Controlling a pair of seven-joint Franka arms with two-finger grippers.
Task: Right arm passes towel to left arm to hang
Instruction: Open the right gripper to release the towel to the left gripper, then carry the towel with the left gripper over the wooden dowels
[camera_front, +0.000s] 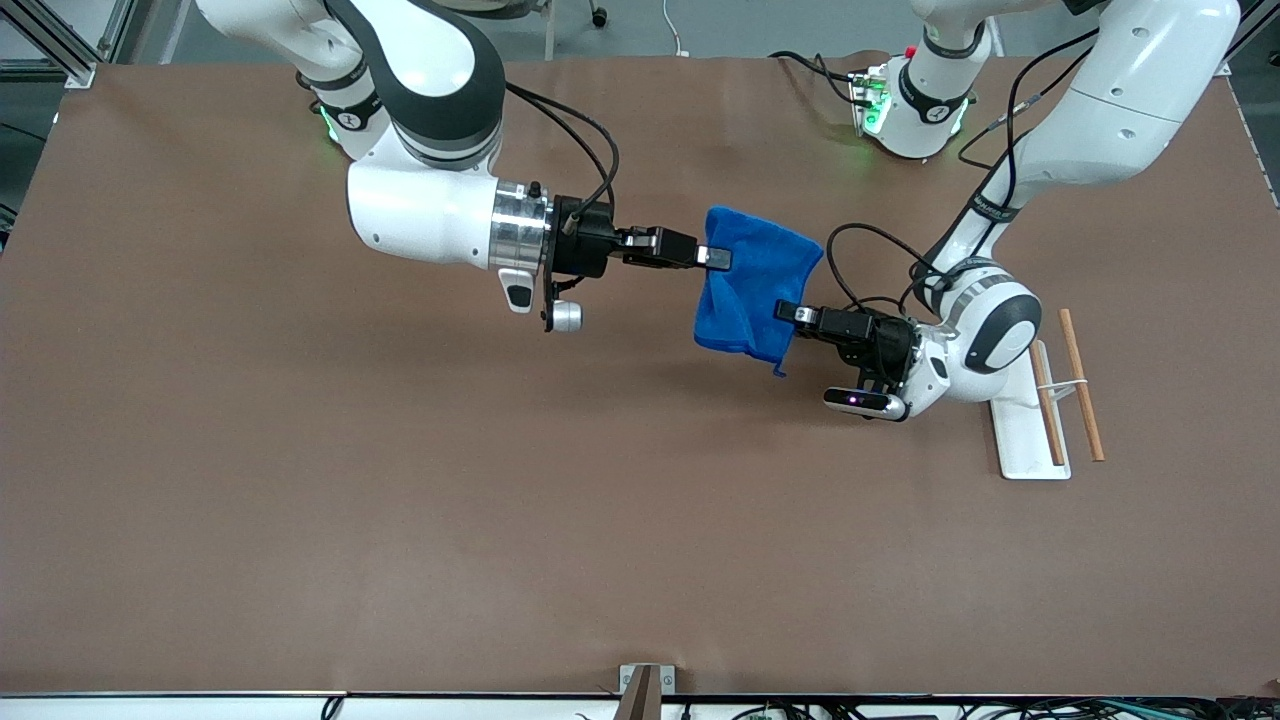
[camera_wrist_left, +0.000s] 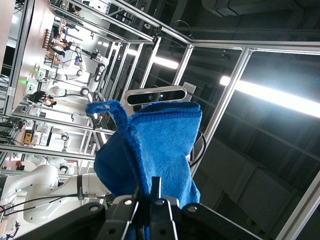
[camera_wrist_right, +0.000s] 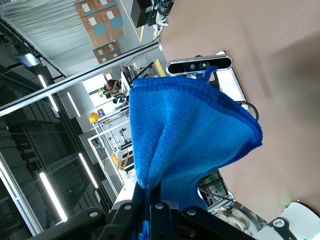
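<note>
**A:** Both ends pinned! The right gripper (camera_front: 716, 257) has its fingers pressed together on one edge of the blue towel (camera_front: 752, 290), and in the right wrist view the cloth (camera_wrist_right: 185, 135) bunches straight down into the closed jaws.

**B:** Same from the left gripper (camera_front: 787, 312): fingers clamped on the edge toward the left arm's end of the table. In the left wrist view the towel (camera_wrist_left: 150, 150) folds into the pinch, one corner flipped up.

**A:** So the towel hangs in the air between the two, over the middle of the brown table (camera_front: 400, 500), a hanging loop dangling off its low corner.

**B:** Poses now. The right arm (camera_front: 430, 140) reaches out level from its base, its wrist laid flat.

**A:** The left arm (camera_front: 1100, 110) bends down from its red-knobbed base, elbow high, its wrist curled back toward the towel.

**B:** Just beside that wrist stands the white rack (camera_front: 1030, 430) with its wooden rods (camera_front: 1082, 385), bare, apart from the towel.
</note>
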